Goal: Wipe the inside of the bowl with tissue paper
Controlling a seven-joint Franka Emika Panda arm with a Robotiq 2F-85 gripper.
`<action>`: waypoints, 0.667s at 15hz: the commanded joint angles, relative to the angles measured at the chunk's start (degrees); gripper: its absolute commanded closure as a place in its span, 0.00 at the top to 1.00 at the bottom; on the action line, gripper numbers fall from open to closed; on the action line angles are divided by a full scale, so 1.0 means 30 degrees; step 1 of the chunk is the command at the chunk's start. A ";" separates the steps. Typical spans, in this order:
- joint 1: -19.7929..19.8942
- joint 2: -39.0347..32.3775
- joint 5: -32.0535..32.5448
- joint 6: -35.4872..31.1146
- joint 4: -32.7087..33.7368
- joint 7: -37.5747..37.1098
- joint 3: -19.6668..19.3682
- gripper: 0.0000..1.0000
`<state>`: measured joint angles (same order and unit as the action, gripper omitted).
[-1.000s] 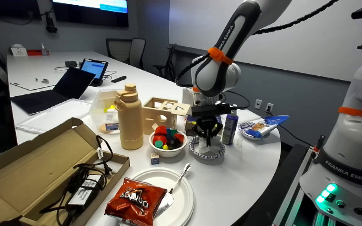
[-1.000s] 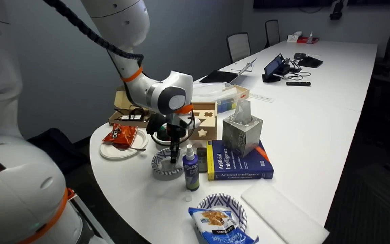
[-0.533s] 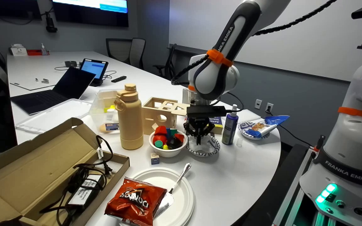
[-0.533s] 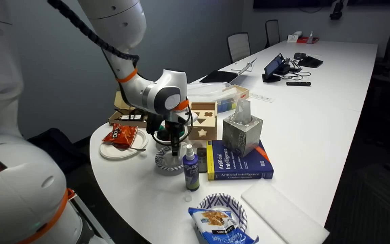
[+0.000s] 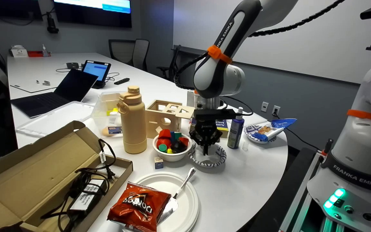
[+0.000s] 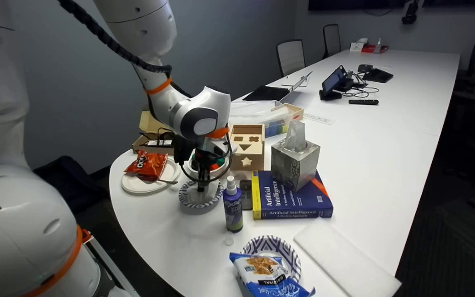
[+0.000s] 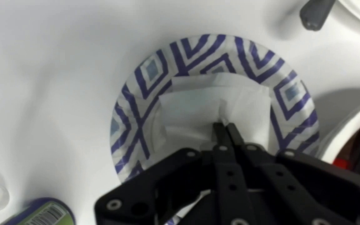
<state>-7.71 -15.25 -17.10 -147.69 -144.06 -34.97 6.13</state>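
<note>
While both exterior views show the gripper (image 5: 205, 152) pointing down into the patterned paper bowl (image 5: 220, 155), only the wrist view resolves the fingertips (image 7: 221, 134), closed w/ a pinch of tissue paper (image 7: 191, 104) btwn them. There, the tissue paper's layered folds lie inside the patterned bowl; elsewhere it's a pale patch. Just beside the patterned bowl, the white bowl of blocks (image 5: 172, 157) shows its contents in both exterior views, vs. a cut-off rim & speck of red in the wrist view. The cake server (image 5: 172, 203), near the patterned bowl, shows handle & blade in an exterior view, handle end only in the wrist view. Also in an exterior view: tissue box (image 6: 293, 167) atop the AI textbook (image 6: 289, 200), near the patterned bowl.
</note>
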 commanded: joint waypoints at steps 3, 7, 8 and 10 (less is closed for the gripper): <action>-0.1055 0.0423 0.2368 0.0698 -0.0354 -0.3699 -0.1587 0.01; -0.1003 0.0622 0.2946 0.0116 -0.0423 -0.4166 -0.1430 0.01; -0.0781 0.0848 0.2496 0.0281 -0.0486 -0.3535 -0.1185 0.01; -0.0439 0.1597 0.1699 0.0777 -0.0725 -0.2259 -0.0676 0.01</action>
<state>-10.17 -14.87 -9.38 -146.58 -144.13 -45.78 2.36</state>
